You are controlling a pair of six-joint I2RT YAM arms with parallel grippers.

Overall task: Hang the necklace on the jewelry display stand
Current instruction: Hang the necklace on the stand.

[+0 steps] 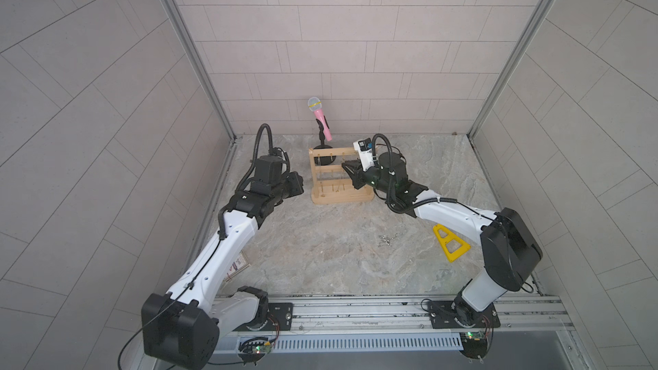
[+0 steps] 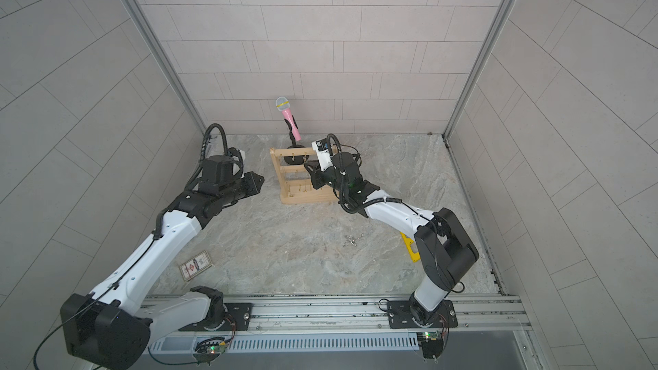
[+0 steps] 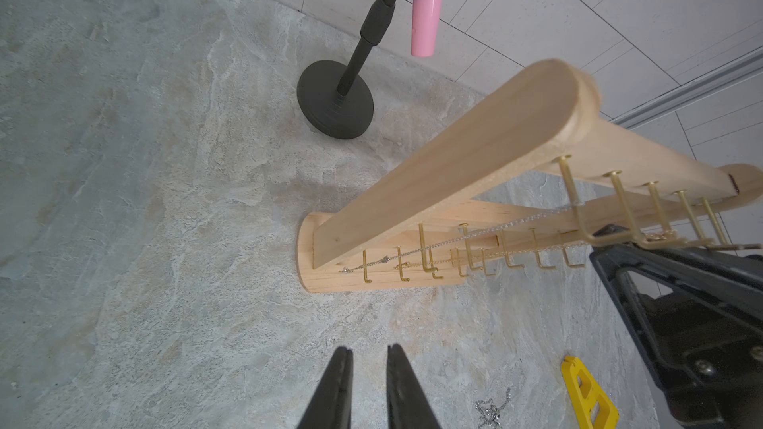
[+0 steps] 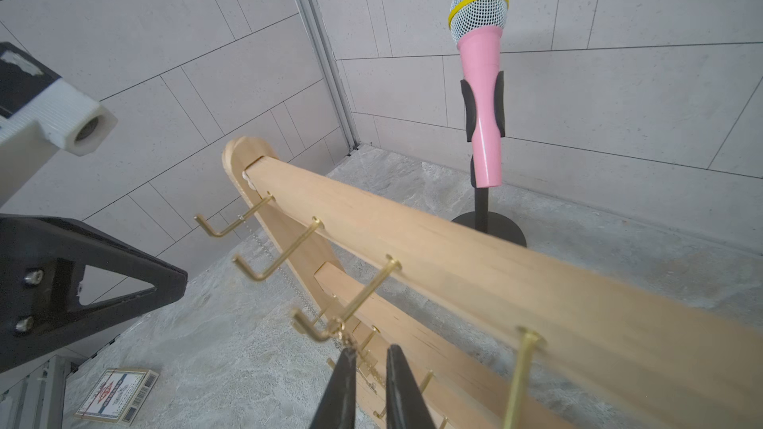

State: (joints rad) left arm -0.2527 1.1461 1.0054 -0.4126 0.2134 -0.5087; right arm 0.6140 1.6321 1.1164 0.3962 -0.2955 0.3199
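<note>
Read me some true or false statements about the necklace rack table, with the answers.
The pink microphone stands behind the jewelry display stand. True.
The left gripper holds a necklace. False: its jaws stand apart, empty.
A loose chain lies on the table near the yellow triangle. True.
The jewelry display stand lies tipped over. False: it stands upright.
The right gripper is far from the stand. False: its tips are at a top-bar hook.

Card box (image 1: 241,264) half hidden behind left arm (image 1: 228,240); microphone (image 3: 427,14) head cut off only in left wrist view; hold of right gripper (image 4: 368,354) on gold necklace (image 4: 346,336) indiscernible.
</note>
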